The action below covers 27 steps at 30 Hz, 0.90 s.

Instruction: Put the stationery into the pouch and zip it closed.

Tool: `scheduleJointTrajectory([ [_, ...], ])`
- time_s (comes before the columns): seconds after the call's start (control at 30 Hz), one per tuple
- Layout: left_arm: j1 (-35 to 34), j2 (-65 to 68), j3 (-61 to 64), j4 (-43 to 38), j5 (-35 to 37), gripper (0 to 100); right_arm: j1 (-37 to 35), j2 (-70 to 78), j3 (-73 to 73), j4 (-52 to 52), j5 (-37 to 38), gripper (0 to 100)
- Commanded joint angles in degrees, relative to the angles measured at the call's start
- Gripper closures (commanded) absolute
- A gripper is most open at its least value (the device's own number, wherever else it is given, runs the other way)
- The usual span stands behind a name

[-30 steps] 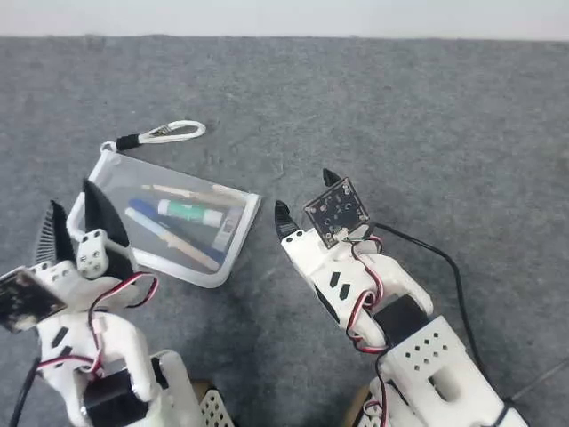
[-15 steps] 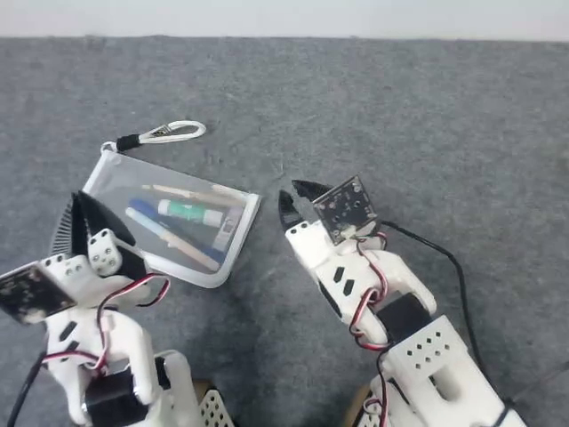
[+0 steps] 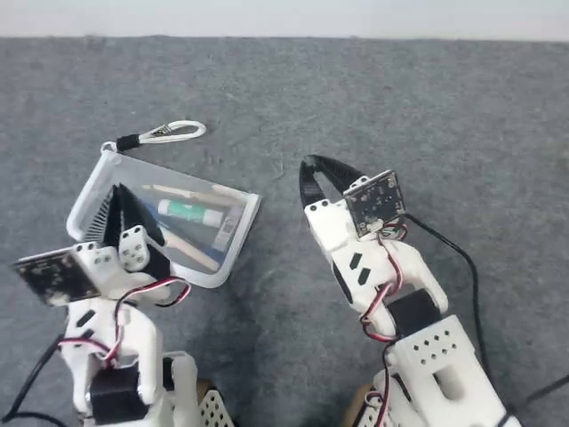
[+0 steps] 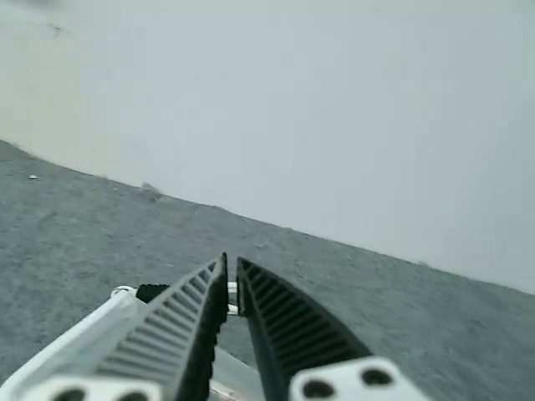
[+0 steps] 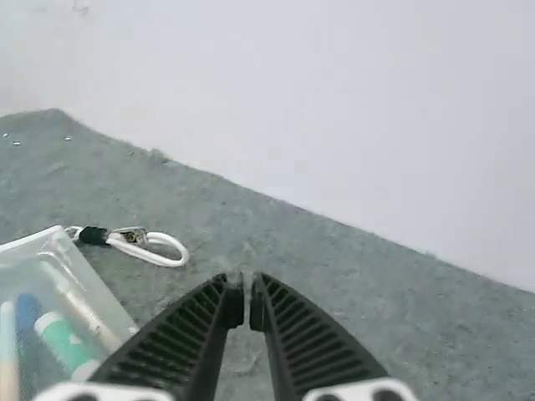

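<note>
Left pincer [image 3: 118, 190]: my fingers together, over the pouch [image 3: 96, 185], lower left.
Right pincer [image 3: 308, 164]: mine too, closed, mid-frame.
Stationery [image 3: 188, 212]: inside pouch.

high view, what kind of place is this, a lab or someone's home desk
Likely a robot lab bench: a grey felt mat as worktop, a bare pale wall behind, and a left arm and right arm with exposed wires by a pouch.
</note>
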Motion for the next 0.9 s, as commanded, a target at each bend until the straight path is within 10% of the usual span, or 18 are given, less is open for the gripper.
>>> scheduleJointTrajectory([
  [0.0,2.73,0.00,1.80,-3.43,-0.88,99,1.27,-5.23,-0.70,-0.22,-0.35,99.3],
  [0.87,9.67,0.00,10.42,-10.29,-7.56,99,12.35,-40.57,21.71,14.46,12.57,99.2],
])
